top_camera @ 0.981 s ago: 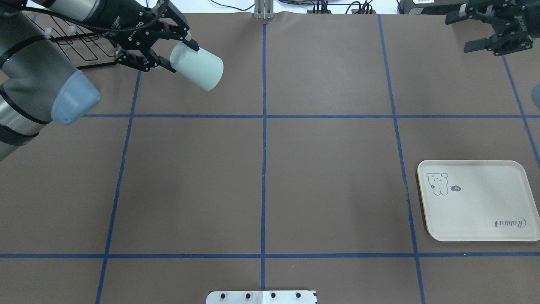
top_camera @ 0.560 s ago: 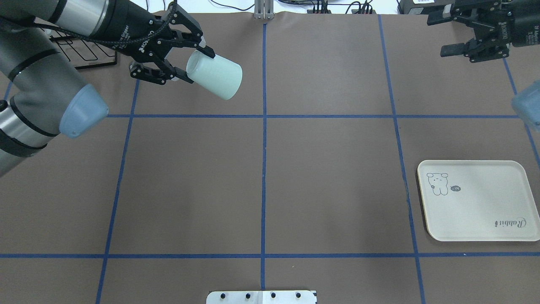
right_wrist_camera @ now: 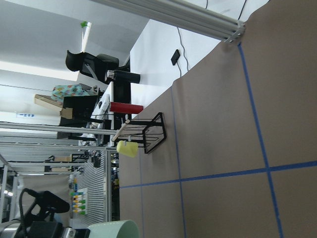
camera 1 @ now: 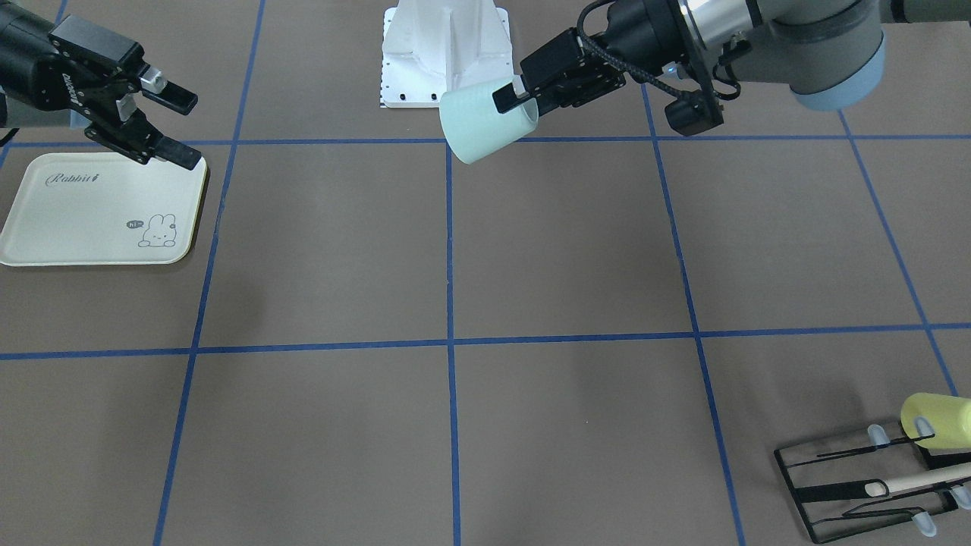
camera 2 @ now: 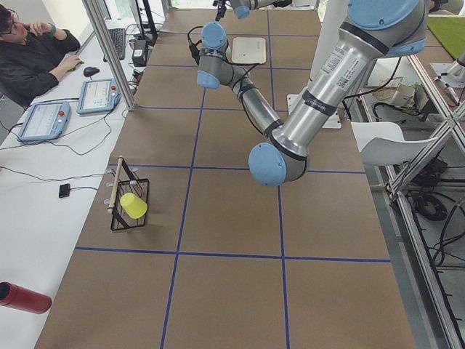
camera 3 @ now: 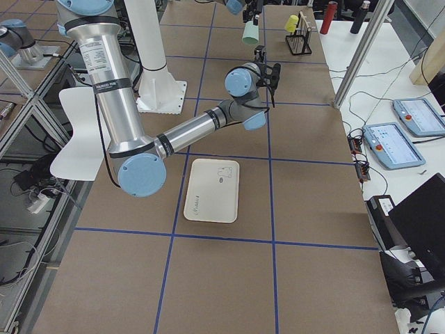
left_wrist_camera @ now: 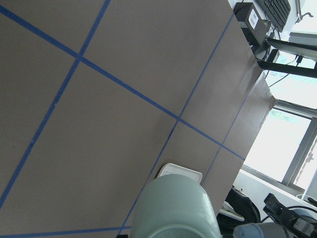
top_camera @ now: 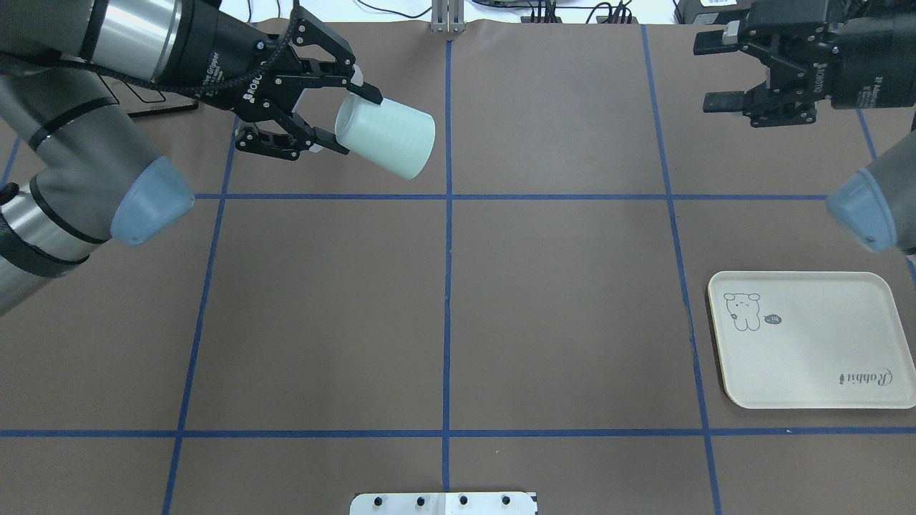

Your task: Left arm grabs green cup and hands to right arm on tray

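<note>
My left gripper [top_camera: 351, 121] is shut on the rim of the pale mint-green cup [top_camera: 390, 139] and holds it tilted above the far-left part of the table, its base pointing toward the centre line. It also shows in the front view, the gripper [camera 1: 520, 106] on the cup [camera 1: 478, 121]. The left wrist view has the cup [left_wrist_camera: 173, 208] at its bottom edge. My right gripper [top_camera: 712, 74] is open and empty at the far right, its jaws facing the cup. The cream rabbit tray [top_camera: 809, 343] lies empty at the near right, also in the front view [camera 1: 76, 220].
A black wire rack [camera 1: 857, 470] at the far-left corner holds a yellow cup [camera 1: 937, 421] and a wooden stick. Blue tape lines grid the brown table. A white mount plate [top_camera: 444, 503] sits at the near edge. An operator [camera 2: 33, 51] sits beyond the far edge.
My left gripper has carried the green cup to the right, toward the centre line. My right gripper has moved left, further in over the table, still open.
</note>
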You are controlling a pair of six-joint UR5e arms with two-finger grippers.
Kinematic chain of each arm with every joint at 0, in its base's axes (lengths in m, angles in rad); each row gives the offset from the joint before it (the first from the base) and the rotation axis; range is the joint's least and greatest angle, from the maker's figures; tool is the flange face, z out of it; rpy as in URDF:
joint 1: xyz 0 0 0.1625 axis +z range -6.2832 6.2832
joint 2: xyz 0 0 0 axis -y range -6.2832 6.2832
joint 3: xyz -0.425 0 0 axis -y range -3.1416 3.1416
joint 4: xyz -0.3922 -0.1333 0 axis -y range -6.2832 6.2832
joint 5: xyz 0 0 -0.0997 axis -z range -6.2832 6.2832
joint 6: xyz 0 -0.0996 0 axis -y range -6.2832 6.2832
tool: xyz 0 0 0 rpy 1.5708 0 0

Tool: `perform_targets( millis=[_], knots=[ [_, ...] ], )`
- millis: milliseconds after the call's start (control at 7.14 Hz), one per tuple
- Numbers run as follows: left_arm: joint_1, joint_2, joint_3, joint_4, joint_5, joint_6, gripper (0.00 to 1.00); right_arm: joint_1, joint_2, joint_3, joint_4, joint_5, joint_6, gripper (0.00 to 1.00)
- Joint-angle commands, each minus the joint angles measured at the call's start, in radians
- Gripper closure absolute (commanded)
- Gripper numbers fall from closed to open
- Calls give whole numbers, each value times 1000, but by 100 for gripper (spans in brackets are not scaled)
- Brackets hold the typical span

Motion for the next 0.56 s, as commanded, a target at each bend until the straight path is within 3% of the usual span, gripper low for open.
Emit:
perform_targets(
  millis=[0, 420],
  knots=[
    [22, -4, -39, -14, 0, -38, 100, -133, -12, -16, 178, -189, 59, 0],
    [45, -14, -59, -18, 0, -127, 100, -360, -9, -136, 525, -472, 62, 0]
  ],
)
